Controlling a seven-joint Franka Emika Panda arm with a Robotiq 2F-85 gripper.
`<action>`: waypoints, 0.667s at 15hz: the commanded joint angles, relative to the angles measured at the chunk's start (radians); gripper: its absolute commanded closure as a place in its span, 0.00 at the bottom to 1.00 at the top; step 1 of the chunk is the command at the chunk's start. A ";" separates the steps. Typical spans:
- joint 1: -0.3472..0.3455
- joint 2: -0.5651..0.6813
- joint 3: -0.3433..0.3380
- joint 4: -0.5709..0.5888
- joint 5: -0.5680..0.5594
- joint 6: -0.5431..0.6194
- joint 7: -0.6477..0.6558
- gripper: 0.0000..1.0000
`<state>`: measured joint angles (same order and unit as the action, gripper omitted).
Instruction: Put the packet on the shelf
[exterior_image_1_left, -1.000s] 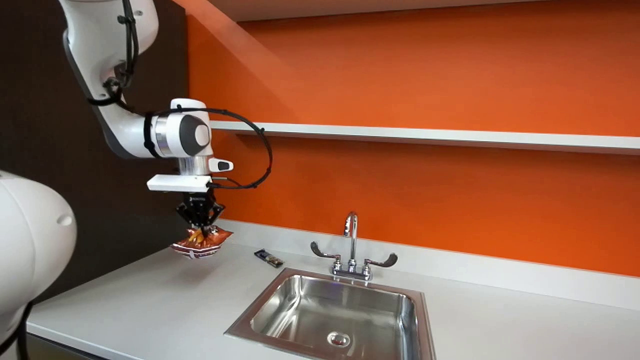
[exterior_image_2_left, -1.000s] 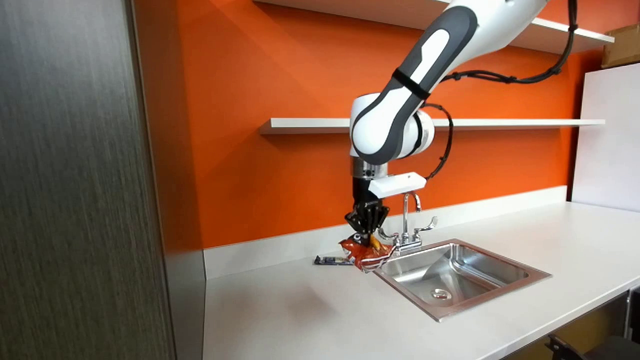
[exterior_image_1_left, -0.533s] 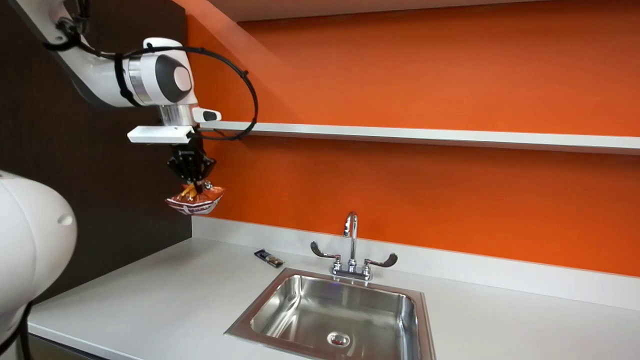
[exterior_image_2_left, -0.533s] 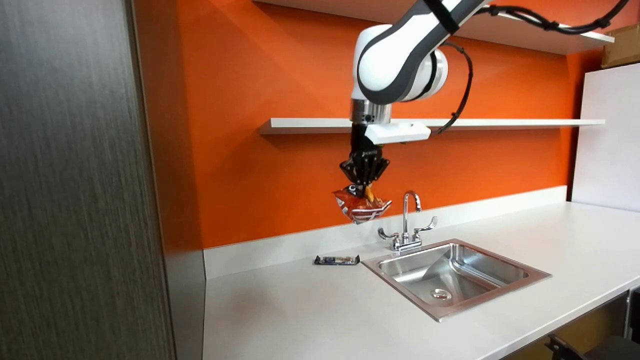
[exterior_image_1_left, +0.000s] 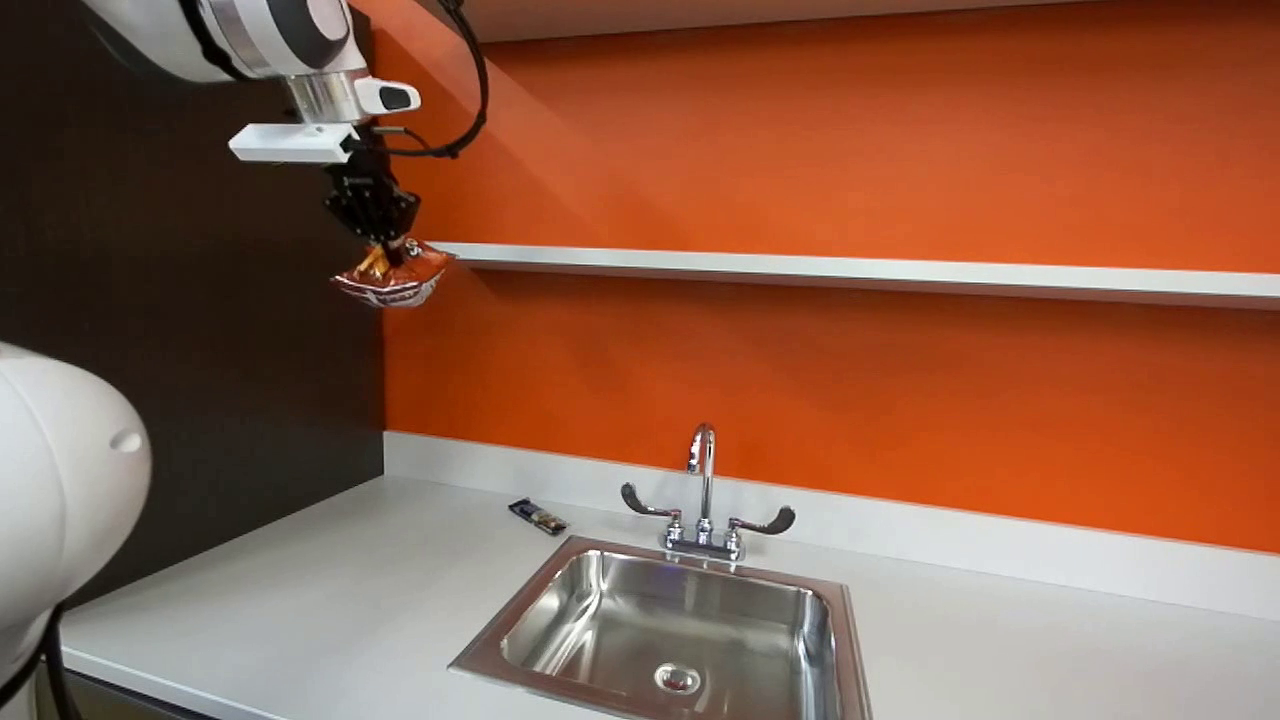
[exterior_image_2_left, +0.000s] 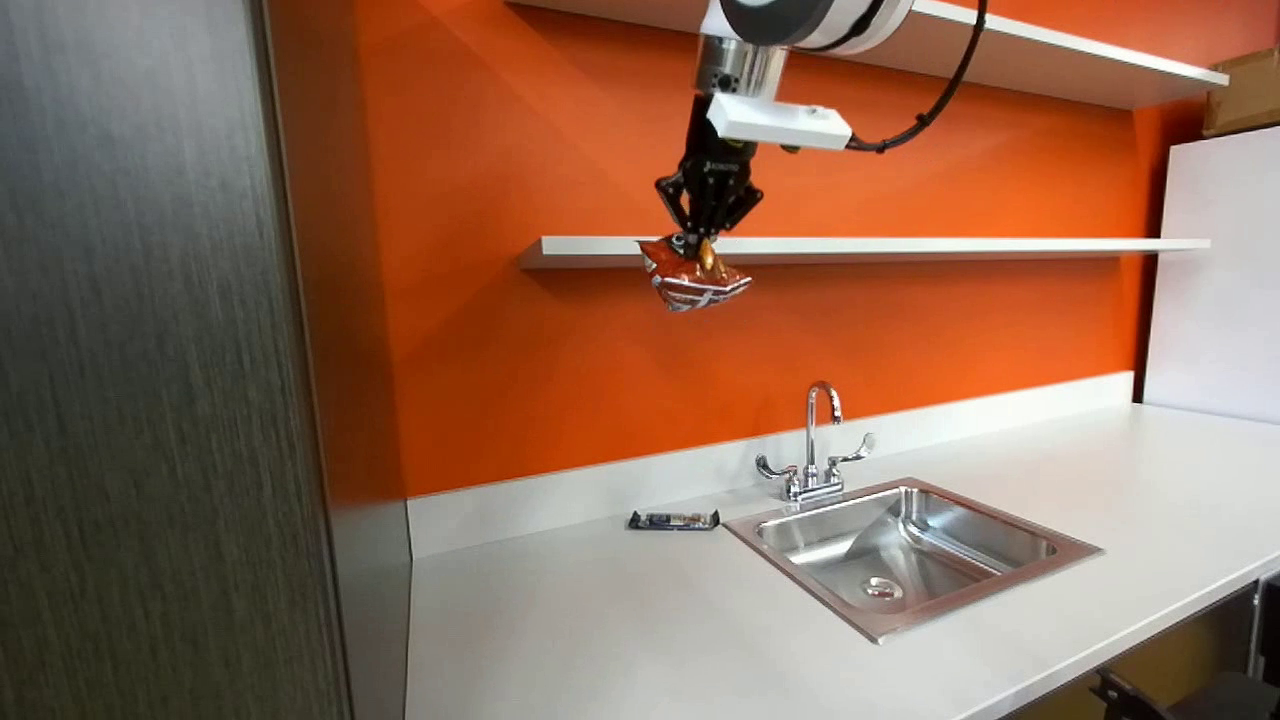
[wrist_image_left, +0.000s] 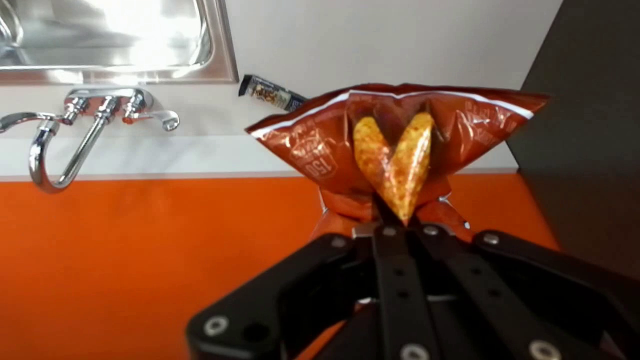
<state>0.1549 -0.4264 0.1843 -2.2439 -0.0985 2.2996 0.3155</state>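
Over the last sec. the black jointed metal end effector (exterior_image_2_left: 697, 243) had climbed fast, bringing the crinkly orange-red plastic-film snack packet (wrist_image_left: 392, 132) from low above the smooth flat light-grey table (exterior_image_2_left: 600, 610) to approx. the level of the long, thin white slab-like shelf (exterior_image_1_left: 800, 266). Fingers stood nearly together, w/ the packet pinched mid-body betw. them & nothing else held. In both exterior views the packet overlapped the shelf's line, its bottom lower than the edge; gap or contact, couldn't tell, but it wasn't resting there. So for the task: pick-up done, lift mostly done, placing not yet. Prob. needed a bit more height, then a reach in over the shelf, b/c the hanging bottom could've caught the edge.

Materials, nearest 1st: packet was glossy, pillow-shaped, creased hard at the pinch, w/ flared pointy corners, a whitish stripe & 2 yellow chip shapes on its face. Prob. light & soft, contents maybe crushable. Below, the rectangular stainless-steel sink (exterior_image_1_left: 485, 655) had a flat rim & rounded inner corners. Just beside its corner the small dark oblong wrapped bar (exterior_image_2_left: 674, 521) lay flat, unmoved. Behind: the shiny chrome gooseneck faucet (exterior_image_1_left: 706, 500), slim & curved. Farther back, the shelf showed a plain straight edge; last, the flat orange painted wall (exterior_image_1_left: 850, 130), smooth, w/ soft shading.
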 joint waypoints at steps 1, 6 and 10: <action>-0.061 0.038 0.044 0.132 -0.027 -0.026 0.070 1.00; -0.126 0.142 0.066 0.295 -0.091 -0.005 0.157 1.00; -0.154 0.263 0.068 0.440 -0.192 -0.007 0.232 1.00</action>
<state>0.0365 -0.2720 0.2266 -1.9396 -0.2122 2.3046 0.4724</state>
